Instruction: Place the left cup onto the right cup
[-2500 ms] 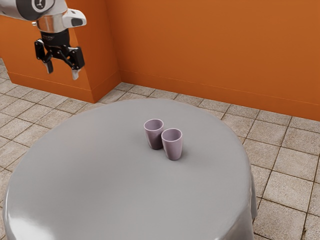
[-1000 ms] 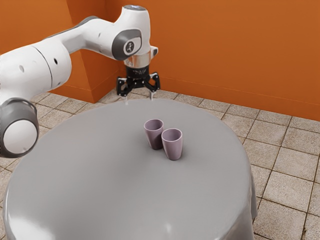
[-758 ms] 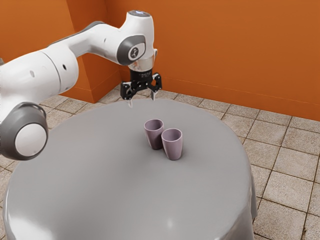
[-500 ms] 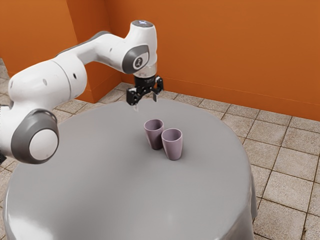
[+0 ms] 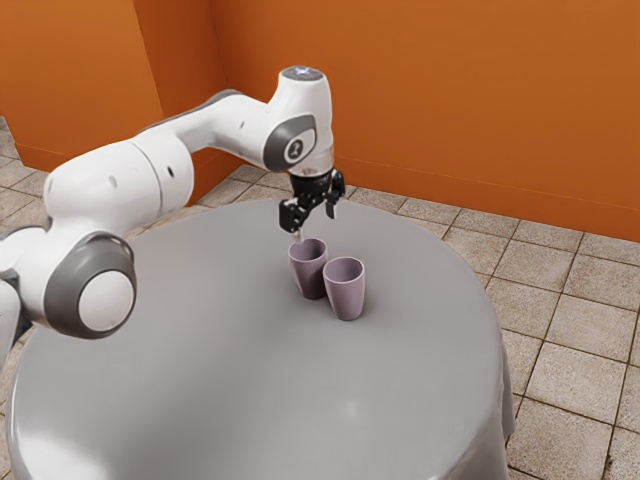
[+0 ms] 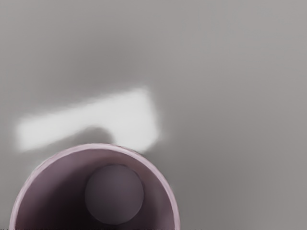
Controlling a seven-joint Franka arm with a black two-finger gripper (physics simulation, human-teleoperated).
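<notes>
My gripper [image 5: 313,220] hovers, fingers spread and empty, just above the left cup [image 5: 307,267], which stands upright on the table [image 5: 200,380] tight beside the right cup [image 5: 344,288], so a descending finger could clip and topple either.

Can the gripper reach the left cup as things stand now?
Probably yes: the open gripper hangs just above the left cup, nothing between them; the right cup stands close beside it.

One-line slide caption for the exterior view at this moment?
Open gripper hovers just above the left cup, upright beside the right cup on the grey table.
</notes>
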